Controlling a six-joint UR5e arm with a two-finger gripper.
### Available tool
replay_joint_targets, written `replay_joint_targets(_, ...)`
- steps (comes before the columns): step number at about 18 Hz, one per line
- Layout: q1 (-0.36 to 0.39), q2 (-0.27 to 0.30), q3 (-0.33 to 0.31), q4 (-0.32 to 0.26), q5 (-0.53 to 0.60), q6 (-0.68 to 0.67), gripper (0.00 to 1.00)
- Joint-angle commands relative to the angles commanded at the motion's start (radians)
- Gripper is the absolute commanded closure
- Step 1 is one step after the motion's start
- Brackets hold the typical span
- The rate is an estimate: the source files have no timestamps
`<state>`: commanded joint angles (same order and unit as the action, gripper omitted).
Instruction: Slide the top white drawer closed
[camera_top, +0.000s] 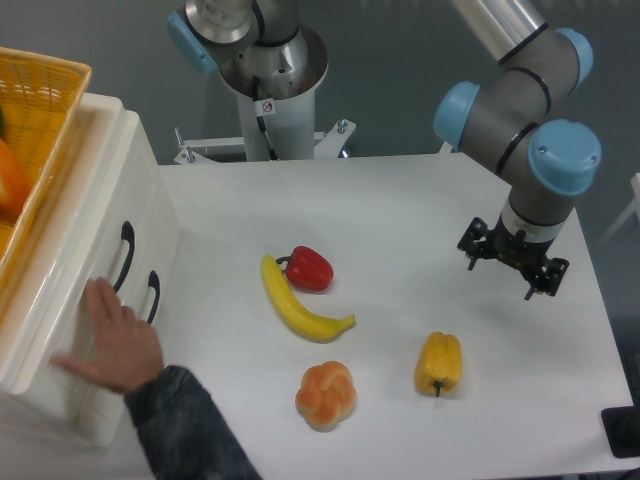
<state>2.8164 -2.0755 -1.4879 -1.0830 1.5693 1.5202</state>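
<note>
The white drawer unit (95, 180) stands at the left edge, its front facing right. The top white drawer (100, 225) carries the upper curved black handle (122, 256); the lower drawer's handle (150, 298) sits just below it. Both fronts look about level with each other. My gripper (508, 270) hangs open over the right side of the table, far from the drawers, with nothing between its fingers.
A person's hand (115, 340) and dark sleeve (185, 425) rest against the drawer front at lower left. An orange-yellow basket (40, 100) sits on top of the unit. On the table lie a red pepper (309, 268), banana (295, 305), yellow pepper (438, 363) and orange bun-like thing (326, 394).
</note>
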Motion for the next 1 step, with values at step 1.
replay_joint_targets(1,0.000,0.002,-0.002,0.002,0.000,0.000,0.00)
